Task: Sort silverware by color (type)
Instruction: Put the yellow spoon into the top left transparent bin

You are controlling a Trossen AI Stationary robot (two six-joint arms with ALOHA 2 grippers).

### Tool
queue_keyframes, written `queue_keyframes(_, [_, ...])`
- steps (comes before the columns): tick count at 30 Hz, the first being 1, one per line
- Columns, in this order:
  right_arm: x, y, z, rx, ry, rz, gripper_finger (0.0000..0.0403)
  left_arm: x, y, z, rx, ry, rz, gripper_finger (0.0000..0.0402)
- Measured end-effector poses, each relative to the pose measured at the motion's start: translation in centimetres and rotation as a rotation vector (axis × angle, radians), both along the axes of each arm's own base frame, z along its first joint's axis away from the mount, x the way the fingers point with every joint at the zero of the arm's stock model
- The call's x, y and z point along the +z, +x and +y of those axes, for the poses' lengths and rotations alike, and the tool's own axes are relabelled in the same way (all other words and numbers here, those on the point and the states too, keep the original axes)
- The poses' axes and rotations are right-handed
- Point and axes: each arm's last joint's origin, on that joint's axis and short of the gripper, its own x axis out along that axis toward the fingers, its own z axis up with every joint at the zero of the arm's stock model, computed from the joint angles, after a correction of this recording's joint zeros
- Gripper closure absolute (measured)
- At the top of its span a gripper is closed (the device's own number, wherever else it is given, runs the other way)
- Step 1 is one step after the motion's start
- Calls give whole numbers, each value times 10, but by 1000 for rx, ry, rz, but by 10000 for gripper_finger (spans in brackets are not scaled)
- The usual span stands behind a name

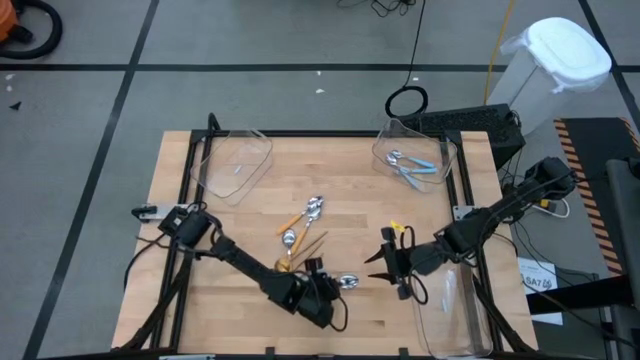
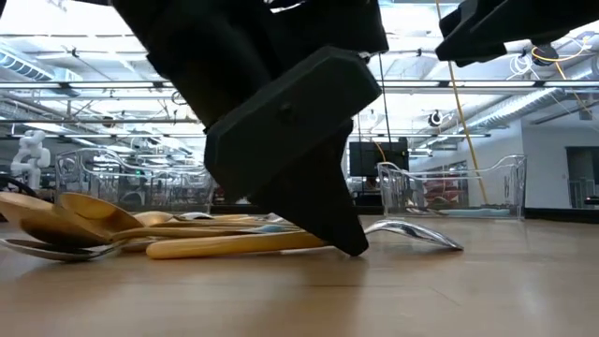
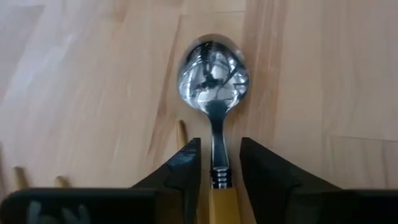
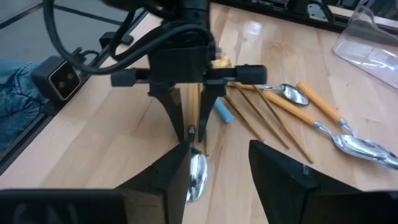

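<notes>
Just ahead of our right gripper point(image 4: 221, 177), whose fingers stand apart, the left gripper point(image 4: 190, 127) points down with its fingers either side of an orange-handled spoon point(image 4: 196, 171) on the table point(image 4: 112, 137). Beyond it lie gold spoons point(image 4: 261, 121) and more orange-handled ones point(image 4: 323, 121).

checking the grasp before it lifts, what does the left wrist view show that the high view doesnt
Only the left wrist view: the left gripper with jaws either side of the orange-handled spoon, just below its bowl, gaps still visible. Only the high view: the right gripper hovering open nearby, and blue-handled spoons in a far bin. Both: that spoon on the table.
</notes>
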Motion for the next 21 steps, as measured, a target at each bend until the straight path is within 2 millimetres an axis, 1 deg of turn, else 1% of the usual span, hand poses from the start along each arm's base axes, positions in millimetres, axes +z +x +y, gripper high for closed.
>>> queue_keyframes(4, [-1, -2, 2, 11, -6, 14, 243, 0, 3, 5, -28, -30, 21, 329])
queue_keyframes(10, [-2, -4, 4, 11, -1, 25, 243, 0, 6, 9, -64, -15, 27, 387])
queue_keyframes(15, [-2, -4, 4, 3, 8, 28, 243, 2, 12, 10, -79, 25, -29, 394])
queue_keyframes(21, [-2, -4, 3, -21, -1, 21, 243, 14, 21, 9, -71, 56, -53, 398])
